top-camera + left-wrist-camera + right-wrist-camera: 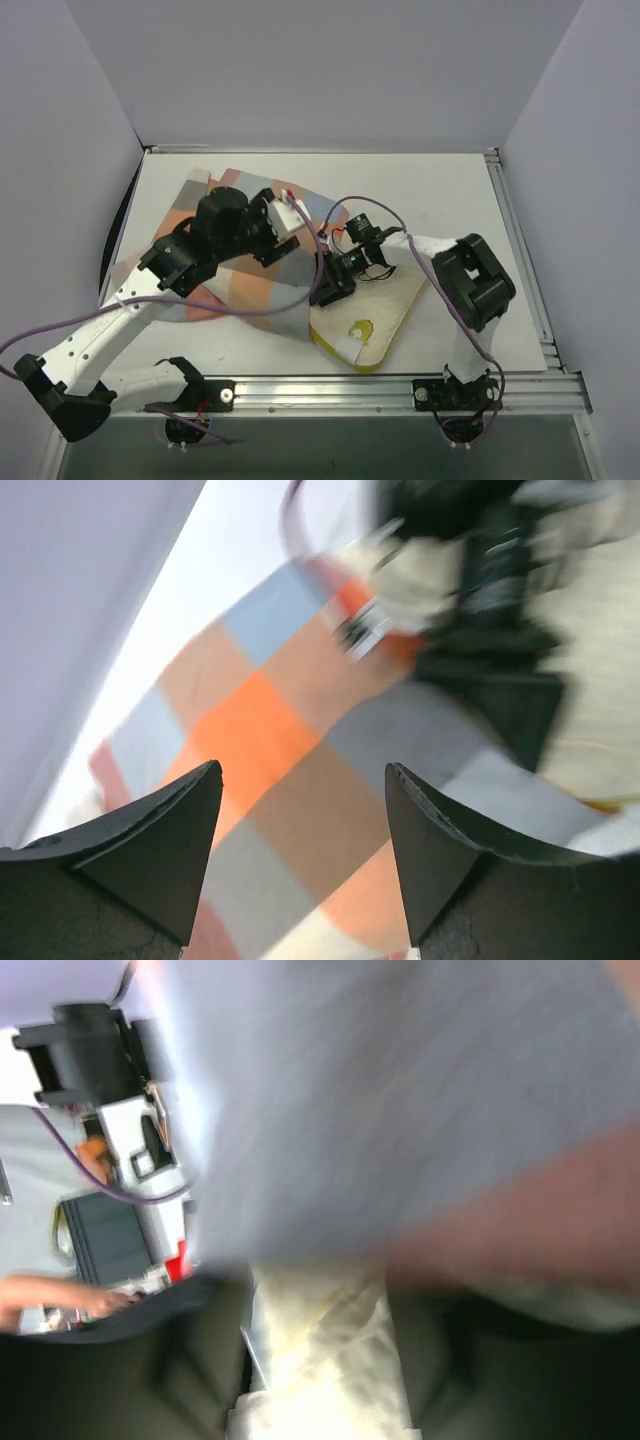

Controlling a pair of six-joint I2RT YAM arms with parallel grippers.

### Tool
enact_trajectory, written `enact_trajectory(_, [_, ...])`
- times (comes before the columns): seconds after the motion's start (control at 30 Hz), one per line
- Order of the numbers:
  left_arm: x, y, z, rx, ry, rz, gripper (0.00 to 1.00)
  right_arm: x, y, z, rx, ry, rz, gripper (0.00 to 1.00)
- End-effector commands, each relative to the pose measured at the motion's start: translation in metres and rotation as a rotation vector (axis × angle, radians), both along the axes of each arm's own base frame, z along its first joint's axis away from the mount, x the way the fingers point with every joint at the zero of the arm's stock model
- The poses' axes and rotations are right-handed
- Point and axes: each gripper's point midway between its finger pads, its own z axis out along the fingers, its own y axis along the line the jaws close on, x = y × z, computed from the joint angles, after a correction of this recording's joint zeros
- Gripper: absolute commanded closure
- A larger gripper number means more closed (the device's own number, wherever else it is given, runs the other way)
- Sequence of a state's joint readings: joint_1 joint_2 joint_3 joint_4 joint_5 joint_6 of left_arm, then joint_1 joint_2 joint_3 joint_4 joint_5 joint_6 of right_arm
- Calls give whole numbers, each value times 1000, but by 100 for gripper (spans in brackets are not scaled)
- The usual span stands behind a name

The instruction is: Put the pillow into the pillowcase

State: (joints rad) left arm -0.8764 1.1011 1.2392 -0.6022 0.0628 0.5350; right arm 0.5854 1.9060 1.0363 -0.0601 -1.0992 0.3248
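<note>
Pillow lies on the white surface, its left part covered by the checked pillowcase, the left gripper spread wide and empty above the checks, the right gripper straddling cream cloth, its hold too blurred to tell.

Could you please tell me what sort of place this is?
Probably a robotics lab test cell: plain white panels enclose a white table, and the left arm and right arm, trailing purple cables, are bolted to an aluminium rail at its near edge.
</note>
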Motion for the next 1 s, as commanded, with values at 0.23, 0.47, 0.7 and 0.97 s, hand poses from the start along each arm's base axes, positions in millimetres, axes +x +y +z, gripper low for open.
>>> enact_trajectory(0.23, [86,6,-63,-52,488,456,26,55,-110,126,-84,-404,-256,36])
enact_trajectory(0.47, [108,-59,-116,47,533,463,28,129,-215,64,-433,-380,-510,36])
enact_trajectory(0.7, [119,-79,-178,156,580,504,31,130,-214,31,-350,-184,-505,32])
enact_trajectory(0.97, [138,-96,-197,173,585,483,75,115,-191,20,-208,-34,-469,69])
